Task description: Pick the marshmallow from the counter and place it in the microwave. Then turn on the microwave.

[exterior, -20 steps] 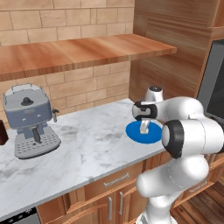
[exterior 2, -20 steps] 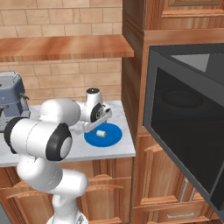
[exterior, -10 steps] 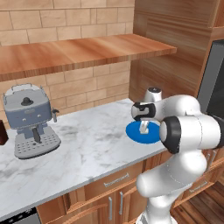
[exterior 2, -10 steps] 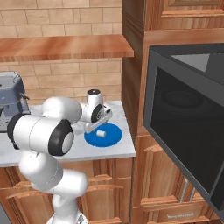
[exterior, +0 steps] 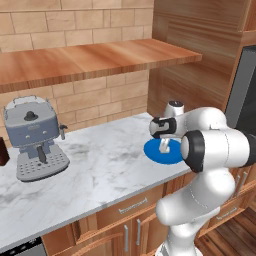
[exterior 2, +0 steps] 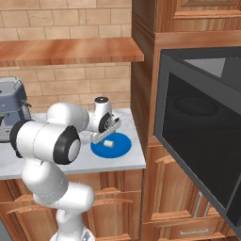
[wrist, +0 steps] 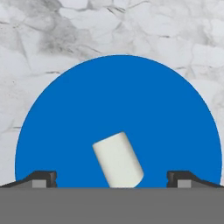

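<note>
At bottom centre of my hand view, the pincer point(wrist: 112, 181) stands wide apart, its tips flanking the marshmallow point(wrist: 118, 160), which lies on its side on the blue plate point(wrist: 87, 105). Beyond, the marble table point(wrist: 52, 39) fills the upper frame.

A round blue plate point(wrist: 118, 109) lies flat near the right end of the worktop, close to the front edge. Far to the left stands a grey-blue espresso machine point(exterior: 34, 137) with a black knob on its lid and a drip tray at its base. A dark object point(exterior: 3, 150) sits at the left edge beside it, cut off by the frame. Above runs a brown wooden shelf ledge point(exterior: 90, 57) against a tan brick wall point(exterior: 75, 20). Brown wooden cabinets point(exterior 2: 117, 197) with metal handles stand below, and a tall wooden panel point(exterior 2: 141, 84) rises to the right.
</note>
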